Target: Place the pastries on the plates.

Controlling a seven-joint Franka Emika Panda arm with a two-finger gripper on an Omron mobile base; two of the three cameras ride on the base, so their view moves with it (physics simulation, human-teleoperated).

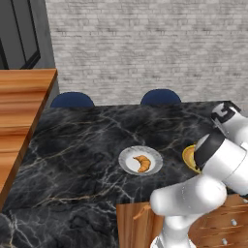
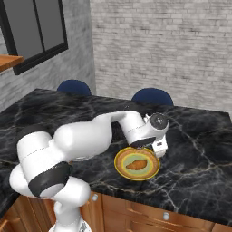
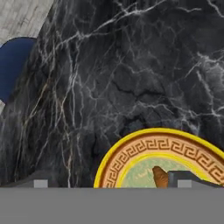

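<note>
With the claw (image 2: 158, 148) open just above the yellow-rimmed plate (image 2: 121, 168) by the worktop's near edge, both pastries, the croissant (image 1: 142, 162) on the white plate (image 1: 127, 157) and the wedge (image 2: 136, 164), looked light, crumbly, best pinched gently across their middles.

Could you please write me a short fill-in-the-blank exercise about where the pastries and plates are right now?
1. The croissant lies on the ____ plate.
2. The other pastry lies on the plate with the ____ rim.
3. Both plates sit on a black ____ counter.
4. The tool above the yellow-rimmed plate has its jaws ____.

Missing words: white; yellow; marble; open
</note>
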